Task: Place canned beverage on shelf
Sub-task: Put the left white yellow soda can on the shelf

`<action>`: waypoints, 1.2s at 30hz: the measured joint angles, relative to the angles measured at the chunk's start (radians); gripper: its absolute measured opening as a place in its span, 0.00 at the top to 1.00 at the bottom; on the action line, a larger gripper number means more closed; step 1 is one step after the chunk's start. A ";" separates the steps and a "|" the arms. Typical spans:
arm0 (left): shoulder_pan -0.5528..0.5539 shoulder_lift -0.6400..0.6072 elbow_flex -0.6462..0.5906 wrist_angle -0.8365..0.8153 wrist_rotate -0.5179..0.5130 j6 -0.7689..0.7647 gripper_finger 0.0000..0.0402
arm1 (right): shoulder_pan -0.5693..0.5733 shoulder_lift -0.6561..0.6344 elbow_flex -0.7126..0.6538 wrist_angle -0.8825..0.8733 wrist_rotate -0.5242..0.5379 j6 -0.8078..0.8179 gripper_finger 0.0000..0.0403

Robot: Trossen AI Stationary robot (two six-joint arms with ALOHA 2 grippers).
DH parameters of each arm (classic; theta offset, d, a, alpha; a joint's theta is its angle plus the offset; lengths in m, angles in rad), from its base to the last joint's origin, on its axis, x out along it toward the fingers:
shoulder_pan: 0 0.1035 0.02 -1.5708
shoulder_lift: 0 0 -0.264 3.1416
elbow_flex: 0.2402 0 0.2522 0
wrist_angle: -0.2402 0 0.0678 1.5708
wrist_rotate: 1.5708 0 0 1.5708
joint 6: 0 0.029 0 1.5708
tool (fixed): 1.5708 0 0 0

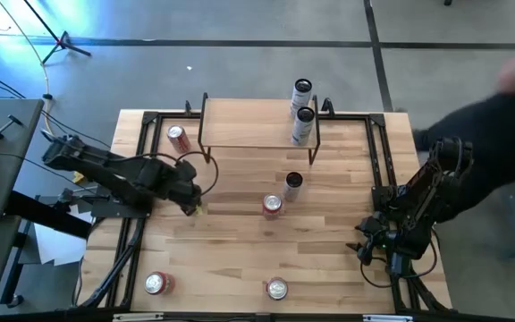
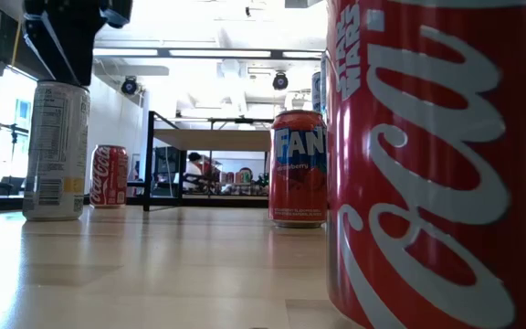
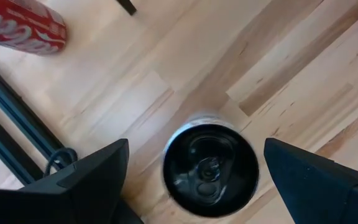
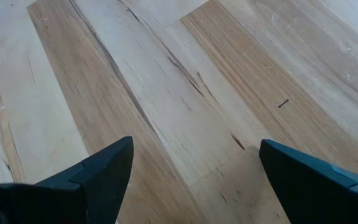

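Observation:
The shelf (image 1: 257, 125), a light plank on thin black legs, stands at the table's far middle with two tall cans (image 1: 303, 125) upright on its right end. A pale can with a black top (image 3: 210, 168) stands upright on the table, left of the middle. My left gripper (image 3: 196, 144) hangs open just above it, pointing steeply down, one finger over each side of its top. In the low view that gripper (image 2: 62, 50) is right above the can (image 2: 56, 151). My right gripper (image 4: 196, 144) waits open over bare wood by the table's right edge.
Other cans stand on the table: a red one (image 1: 179, 137) by the shelf's left legs, a dark-topped one (image 1: 293, 182) and a red one (image 1: 272, 206) in the middle, two red ones (image 1: 156, 283) (image 1: 277, 288) near the front edge. A person's dark sleeve (image 1: 499, 116) shows beyond the right edge.

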 joint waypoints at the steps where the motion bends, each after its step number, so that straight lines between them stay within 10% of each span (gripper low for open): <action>1: 0.005 0.010 0.000 0.003 0.007 0.000 0.10 | 0.000 0.000 0.000 0.000 0.000 0.000 0.16; 16: 0.030 0.112 0.000 0.020 0.096 -0.020 0.11 | 0.000 0.000 0.000 0.000 0.000 0.000 0.16; 29: 0.034 0.100 0.004 0.015 0.167 -0.042 0.48 | 0.000 0.000 0.000 0.000 0.000 0.000 0.16; 36: 0.034 0.105 0.043 0.031 0.287 0.274 0.48 | 0.000 0.000 0.000 0.000 0.000 0.000 0.16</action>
